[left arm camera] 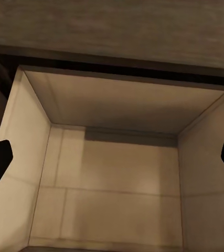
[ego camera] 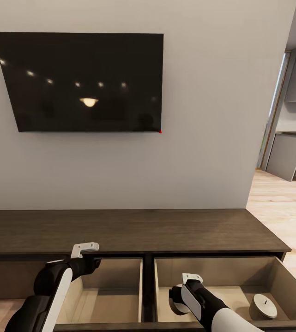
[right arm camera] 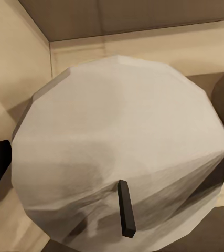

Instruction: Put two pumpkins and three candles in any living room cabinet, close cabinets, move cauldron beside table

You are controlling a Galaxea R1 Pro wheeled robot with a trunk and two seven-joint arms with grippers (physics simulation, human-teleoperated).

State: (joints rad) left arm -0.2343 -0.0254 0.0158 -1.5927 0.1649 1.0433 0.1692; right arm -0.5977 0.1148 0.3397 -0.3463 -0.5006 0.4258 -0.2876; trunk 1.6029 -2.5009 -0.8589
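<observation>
Candles are what the robot is busy with just now: one white candle point(right arm camera: 117, 152) sits clamped between the fingers of the right gripper point(ego camera: 179, 299), held down inside the right-hand drawer point(ego camera: 221, 265) of the long dark cabinet point(ego camera: 120, 230) under the wall-mounted television point(ego camera: 81, 80). In the right wrist view the candle's flat top and dark wick fill the space between the two black fingertips, which press at either side of it, so the jaws are closed about as far as the candle's width allows. A second candle point(ego camera: 263, 306) already stands on the drawer floor, near the right wall of that same drawer, apart from the held one.

The left gripper point(ego camera: 94, 263) hangs over the left-hand drawer point(ego camera: 111, 288), which is also pulled out. Its wrist view looks straight down into a pale beige box with nothing between the fingertips; the jaws stand wide apart and hold nothing.

My reading is that the step in hand is setting this candle down in the drawer. The next move calls for lowering it until its base meets the drawer floor, keeping it off the left wall and clear of the other candle, then spreading the fingers and lifting the arm straight up so the candle is not tipped. Both drawers will need pushing shut later. No pumpkin, cauldron or low table is to be seen from where the robot stands.
</observation>
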